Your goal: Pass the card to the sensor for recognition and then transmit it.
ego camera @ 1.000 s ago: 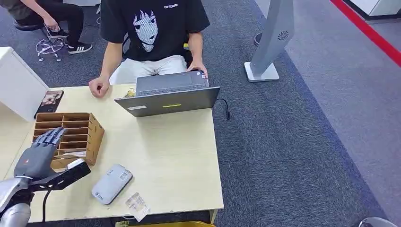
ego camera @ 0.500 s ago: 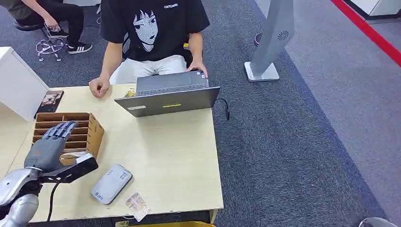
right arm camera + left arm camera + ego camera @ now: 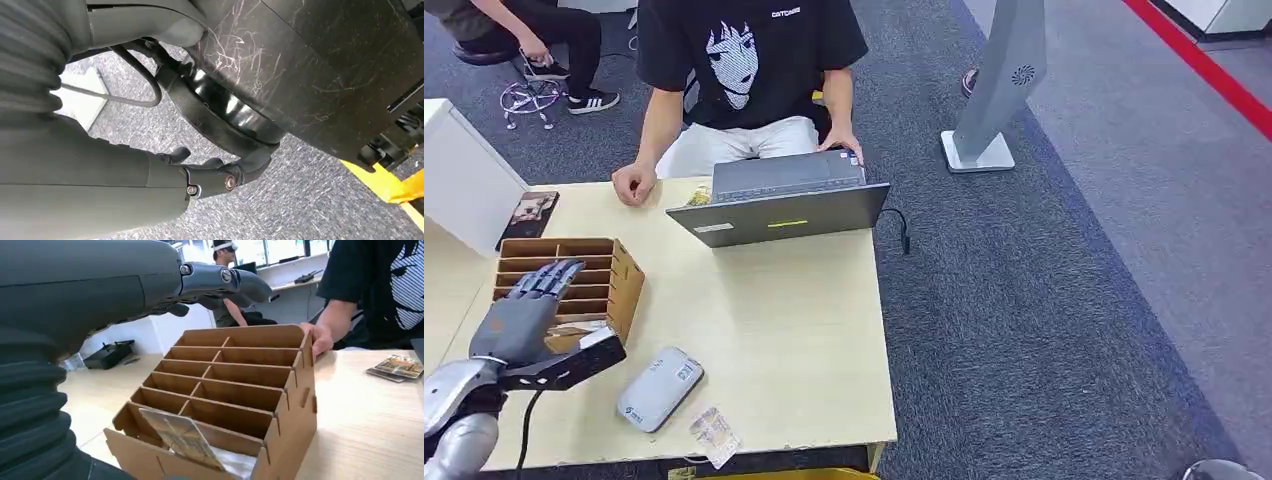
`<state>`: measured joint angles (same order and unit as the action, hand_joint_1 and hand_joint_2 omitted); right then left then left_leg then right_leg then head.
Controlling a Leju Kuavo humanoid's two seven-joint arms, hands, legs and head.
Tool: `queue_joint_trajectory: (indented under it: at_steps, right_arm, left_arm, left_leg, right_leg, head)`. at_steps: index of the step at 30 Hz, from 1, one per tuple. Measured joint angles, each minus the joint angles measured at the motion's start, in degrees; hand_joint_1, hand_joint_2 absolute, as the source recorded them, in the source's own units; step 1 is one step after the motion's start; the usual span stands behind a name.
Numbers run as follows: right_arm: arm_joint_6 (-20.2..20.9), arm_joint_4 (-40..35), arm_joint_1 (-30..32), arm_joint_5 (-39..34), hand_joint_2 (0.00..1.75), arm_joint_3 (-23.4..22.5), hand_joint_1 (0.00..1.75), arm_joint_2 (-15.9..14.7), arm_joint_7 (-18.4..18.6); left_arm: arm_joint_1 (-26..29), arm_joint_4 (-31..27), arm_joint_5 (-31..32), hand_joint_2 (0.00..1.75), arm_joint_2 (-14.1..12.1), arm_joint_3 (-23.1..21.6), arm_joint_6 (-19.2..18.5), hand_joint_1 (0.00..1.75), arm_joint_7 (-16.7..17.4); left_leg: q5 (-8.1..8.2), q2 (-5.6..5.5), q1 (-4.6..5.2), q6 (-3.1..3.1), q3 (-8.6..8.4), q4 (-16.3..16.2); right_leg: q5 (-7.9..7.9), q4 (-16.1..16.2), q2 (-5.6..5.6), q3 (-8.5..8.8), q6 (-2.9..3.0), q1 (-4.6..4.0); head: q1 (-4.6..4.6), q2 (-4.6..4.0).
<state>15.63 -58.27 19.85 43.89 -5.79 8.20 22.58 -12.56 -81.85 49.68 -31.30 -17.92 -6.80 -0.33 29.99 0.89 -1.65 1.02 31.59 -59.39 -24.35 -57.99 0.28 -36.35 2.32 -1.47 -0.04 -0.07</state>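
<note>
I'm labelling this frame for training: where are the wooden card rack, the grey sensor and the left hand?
wooden card rack point(image 3: 620, 275), head view, its right side wall.
grey sensor point(image 3: 660, 388), head view, middle of its top face.
left hand point(image 3: 522, 313), head view, back of the hand.

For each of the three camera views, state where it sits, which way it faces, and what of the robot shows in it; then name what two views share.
Head view: high on the body, facing forward and down at the table; left hand over the wooden card rack.
Left wrist view: behind the left hand, facing the card rack and the card in it.
Right wrist view: on the hanging arm, facing carpet; right hand.
Shared: head and left wrist views show rack and left hand.
</note>
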Motion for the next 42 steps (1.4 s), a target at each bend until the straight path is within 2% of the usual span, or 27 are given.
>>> queue_joint_trajectory:
  at_steps: [7,13,21,23,25,28,30,31,33,36,42]
  right_arm:
    - [-5.0,-0.6,1.2,-4.8,1.75,3.2,0.00,-1.4,2.5]
    - [-9.7,-1.0,1.9,-8.5,1.75,7.5,0.00,-3.4,4.4]
    - [-11.9,-0.3,0.9,-12.4,1.75,11.9,0.00,-5.4,5.3]
    - [-12.1,3.6,-2.0,-13.4,1.75,12.7,0.00,-5.4,2.7]
    - [-12.0,10.2,-5.7,-14.5,1.75,12.9,0.00,-5.4,-1.7]
    - [-12.2,15.0,-7.9,-15.1,1.75,13.1,0.00,-5.4,-3.1]
    - [-13.6,14.1,-6.8,-15.8,1.75,13.5,0.00,-5.6,0.2]
    - [-15.1,10.5,-4.8,-16.1,1.75,14.4,0.00,-5.9,3.7]
    - [-17.9,6.3,-2.2,-16.7,1.75,15.8,0.00,-6.4,6.9]
    - [-21.3,2.8,-0.4,-17.7,1.75,17.4,0.00,-7.1,8.9]
    - [-21.8,-0.4,1.4,-18.0,1.75,19.1,0.00,-8.0,9.3]
  left_arm:
    - [3.1,-4.4,-5.7,1.75,-3.1,0.4,-4.0,0.00,1.5]
    - [6.3,-7.6,-7.1,1.75,-6.6,3.0,-5.7,0.00,2.6]
    - [7.8,-8.3,-6.9,1.75,-8.2,4.8,-7.0,0.00,3.1]
    - [7.5,-8.0,-6.1,1.75,-8.3,4.8,-7.6,0.00,3.4]
    - [6.9,-7.5,-5.4,1.75,-8.7,4.8,-7.6,0.00,3.8]
    - [6.5,-7.1,-5.3,1.75,-9.4,4.8,-7.6,0.00,4.2]
    - [6.8,-7.1,-5.3,1.75,-10.1,4.9,-7.6,0.00,4.9]
    - [7.2,-7.2,-5.3,1.75,-10.6,5.4,-7.6,0.00,5.2]
    - [7.8,-7.4,-5.2,1.75,-11.1,6.0,-7.8,0.00,5.6]
    - [7.8,-7.4,-4.1,1.75,-11.3,6.4,-7.9,0.00,5.7]
    - [7.9,-7.5,-3.6,1.75,-11.3,6.4,-7.9,0.00,5.8]
  left_leg:
    - [0.00,0.00,0.00,0.00,0.03,0.0]
    - [0.00,0.00,0.00,0.00,0.02,0.0]
    - [-0.01,0.00,-0.01,0.01,0.02,0.0]
    - [-0.03,0.05,-0.01,0.01,0.01,0.0]
    - [-0.05,0.12,0.00,-0.02,-0.03,0.0]
    - [-0.11,0.05,0.01,-0.09,-0.02,0.0]
    - [-0.11,0.03,0.01,-0.09,-0.01,0.0]
    - [-0.11,0.03,0.01,-0.09,0.00,0.0]
    - [-0.10,0.02,0.00,-0.08,0.02,0.0]
    - [-0.09,0.03,0.00,-0.08,0.04,0.0]
    - [-0.08,0.03,0.07,-0.10,0.05,0.0]
  right_leg:
    - [-0.01,0.0,0.00,0.00,-0.01,0.00]
    - [-0.03,0.0,0.00,0.00,-0.03,0.00]
    - [-0.02,0.0,-0.01,0.01,-0.03,0.00]
    - [0.02,0.0,0.05,0.00,0.01,-0.01]
    - [0.06,0.0,0.10,0.00,0.01,0.00]
    - [0.07,0.0,0.04,0.01,-0.01,0.01]
    - [0.05,0.0,0.02,0.01,-0.01,0.00]
    - [0.04,0.0,0.01,0.00,-0.01,0.01]
    - [0.04,0.0,0.00,-0.02,0.00,0.00]
    - [0.02,0.0,0.00,-0.03,-0.02,0.00]
    - [0.03,0.0,0.00,-0.03,-0.03,0.06]
  head:
    - [0.00,0.00]
    - [0.00,0.00]
    - [0.02,-0.02]
    - [0.02,-0.02]
    - [0.00,-0.02]
    - [0.02,-0.02]
    - [0.02,-0.02]
    - [0.00,-0.02]
    - [0.00,-0.02]
    - [0.04,0.00]
    - [0.00,-0.02]
